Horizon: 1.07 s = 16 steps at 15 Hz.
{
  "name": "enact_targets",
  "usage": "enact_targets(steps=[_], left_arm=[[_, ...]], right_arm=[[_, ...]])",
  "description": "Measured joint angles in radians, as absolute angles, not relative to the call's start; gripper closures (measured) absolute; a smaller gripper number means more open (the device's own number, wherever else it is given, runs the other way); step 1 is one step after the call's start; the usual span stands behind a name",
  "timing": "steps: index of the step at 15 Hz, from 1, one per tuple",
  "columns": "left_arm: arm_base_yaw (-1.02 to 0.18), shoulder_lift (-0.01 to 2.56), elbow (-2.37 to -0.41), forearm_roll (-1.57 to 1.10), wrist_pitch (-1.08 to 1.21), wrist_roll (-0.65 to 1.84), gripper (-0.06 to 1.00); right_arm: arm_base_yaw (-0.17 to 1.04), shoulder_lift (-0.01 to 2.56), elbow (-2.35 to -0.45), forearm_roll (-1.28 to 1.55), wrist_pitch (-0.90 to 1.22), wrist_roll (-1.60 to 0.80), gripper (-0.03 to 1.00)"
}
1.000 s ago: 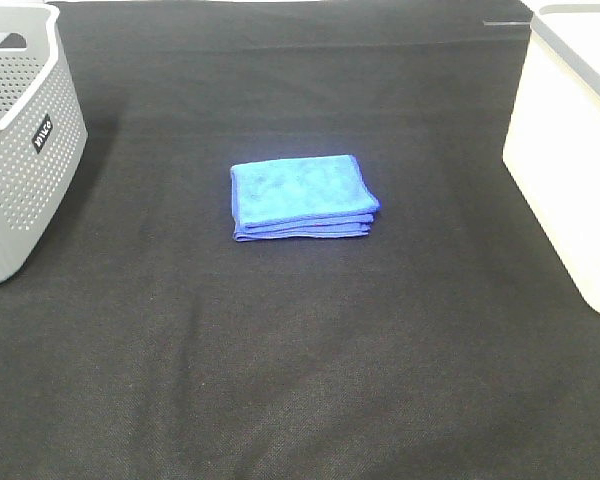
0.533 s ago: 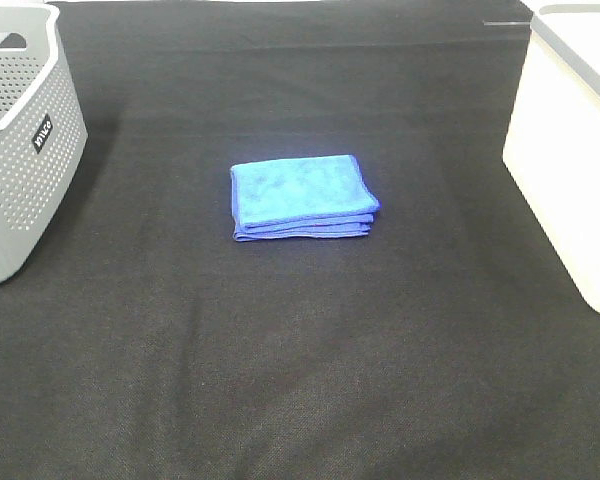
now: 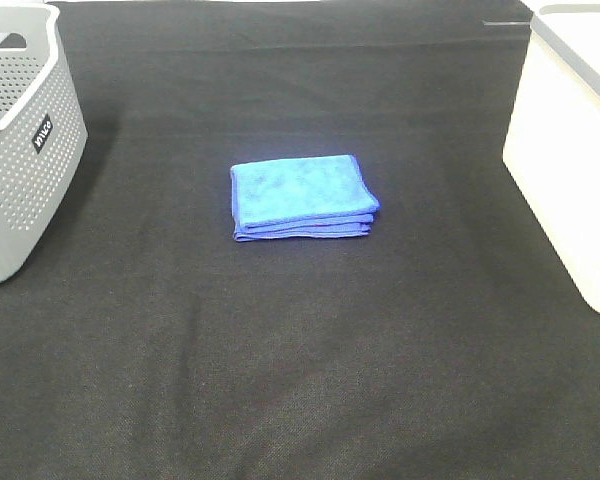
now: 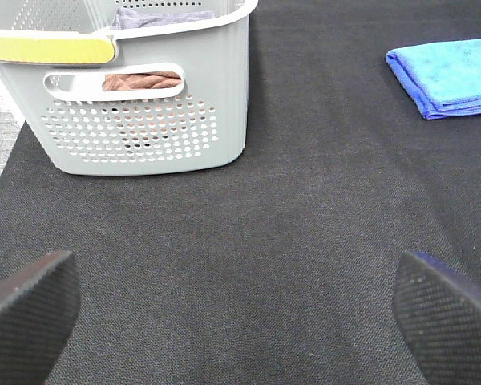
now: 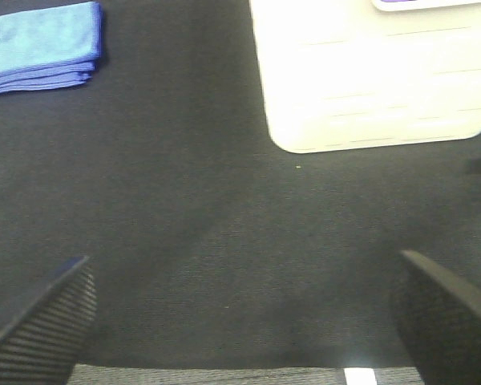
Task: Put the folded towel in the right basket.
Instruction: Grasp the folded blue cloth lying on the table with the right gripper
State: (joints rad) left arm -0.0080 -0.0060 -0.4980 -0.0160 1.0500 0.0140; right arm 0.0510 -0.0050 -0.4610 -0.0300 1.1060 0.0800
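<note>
A folded blue towel lies flat on the black cloth at the middle of the table. It also shows in the left wrist view and in the right wrist view. The white right basket stands at the right edge; the right wrist view shows its side. Neither arm shows in the exterior view. My left gripper is open and empty, well short of the towel. My right gripper is open and empty near the table's front edge.
A grey perforated basket stands at the left edge; the left wrist view shows brown and grey cloth inside it. The black cloth covers the whole table.
</note>
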Motion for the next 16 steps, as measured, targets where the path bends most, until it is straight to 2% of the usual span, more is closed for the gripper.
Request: enact_targets(steps=[3, 5, 10, 13, 14, 16], left_arm=[[-0.008, -0.006, -0.498, -0.016, 1.05, 0.014, -0.04], [-0.008, -0.006, -0.498, -0.016, 1.05, 0.014, -0.04], [-0.008, -0.006, -0.498, -0.016, 1.05, 0.014, -0.04], [-0.008, -0.006, -0.498, -0.016, 1.05, 0.014, -0.04], [-0.008, -0.006, -0.498, -0.016, 1.05, 0.014, -0.04], [-0.008, -0.006, -0.498, -0.016, 1.05, 0.014, -0.04]], right_arm=[[0.051, -0.001, -0.467, -0.024, 1.094, 0.028, 0.0], [0.051, 0.226, -0.6, -0.011, 1.078, -0.007, 0.0], [0.051, 0.901, -1.109, 0.132, 1.156, -0.02, 0.0], [0.051, 1.229, -1.286, 0.381, 1.145, -0.158, 0.01], [0.051, 1.229, -1.286, 0.381, 1.145, -0.158, 0.01], [0.095, 1.417, -1.396, 0.485, 1.092, -0.204, 0.01]])
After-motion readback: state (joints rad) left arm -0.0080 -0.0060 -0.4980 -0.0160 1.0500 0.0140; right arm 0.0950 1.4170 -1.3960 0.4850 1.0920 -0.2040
